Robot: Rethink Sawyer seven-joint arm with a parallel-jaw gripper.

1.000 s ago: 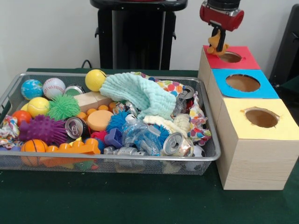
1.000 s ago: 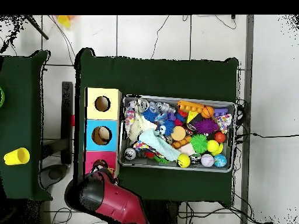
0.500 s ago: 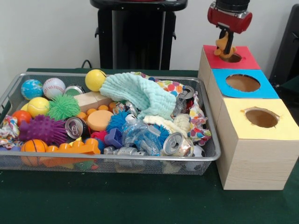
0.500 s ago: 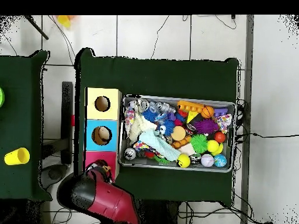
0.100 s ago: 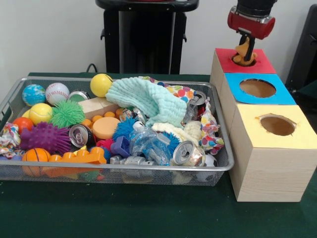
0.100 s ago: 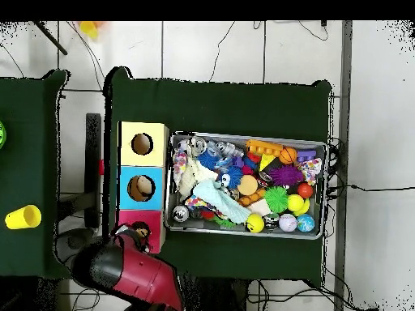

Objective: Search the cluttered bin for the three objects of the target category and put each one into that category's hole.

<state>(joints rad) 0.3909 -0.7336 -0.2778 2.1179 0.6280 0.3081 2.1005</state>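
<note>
- Three boxes are lining up beside the wire bin [image 5: 218, 166], the yellow box [image 5: 274, 148] sitting nearest, the blue box [image 5: 257, 89] in the middle, the red box [image 5: 243, 62] farthest.
- Dozens of things are crowding the bin: crushed cans, balls, spiky toys, a mint cloth [image 5: 148, 101] lying over the heap.
- Green tabletop is lying open in front of the bin and boxes, giving spare room.
- Farthest off, the gripper [image 5: 244, 52] is pinching a small orange plush toy [image 5: 243, 56] right at the mouth of the red hole [image 5: 244, 61].
- That toy is looking soft, light and squashy; it should drop through easily, though a floppy limb could be catching the rim.
</note>
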